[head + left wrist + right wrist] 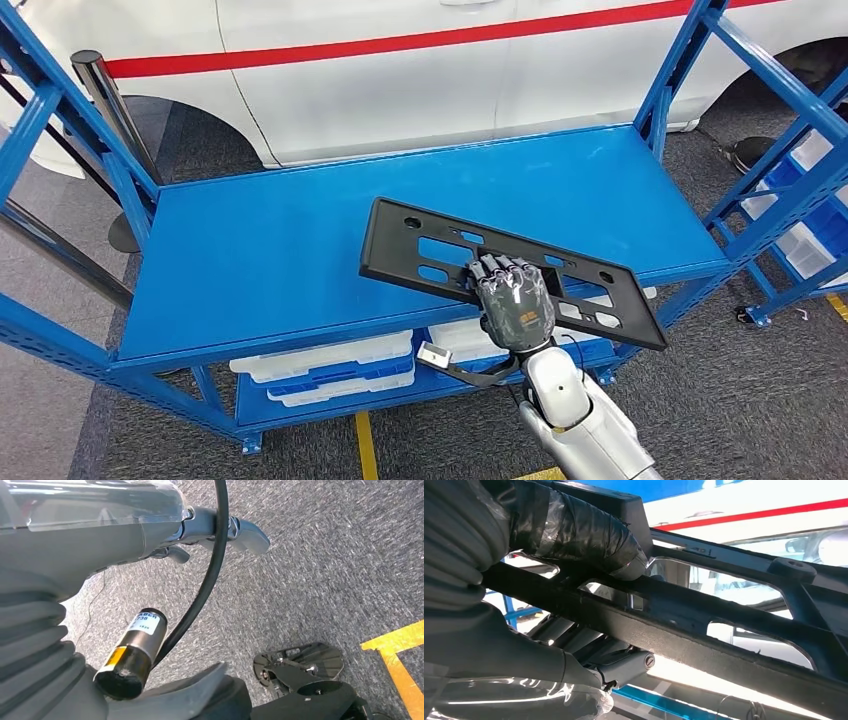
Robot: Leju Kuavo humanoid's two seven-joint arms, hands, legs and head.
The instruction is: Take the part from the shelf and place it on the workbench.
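Gripping the black part (pixel 480 262) at its near edge, right hand (pixel 513 303) over the blue shelf (pixel 250 250), left hand (pixel 150 530) hanging, grip unclear.

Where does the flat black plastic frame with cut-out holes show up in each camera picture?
Head view: flat black plastic frame, centre, over the blue shelf, gripped by the right hand.
Left wrist view: not in it.
Right wrist view: frame runs across, close up.
Shared landmark: white car with red stripe.
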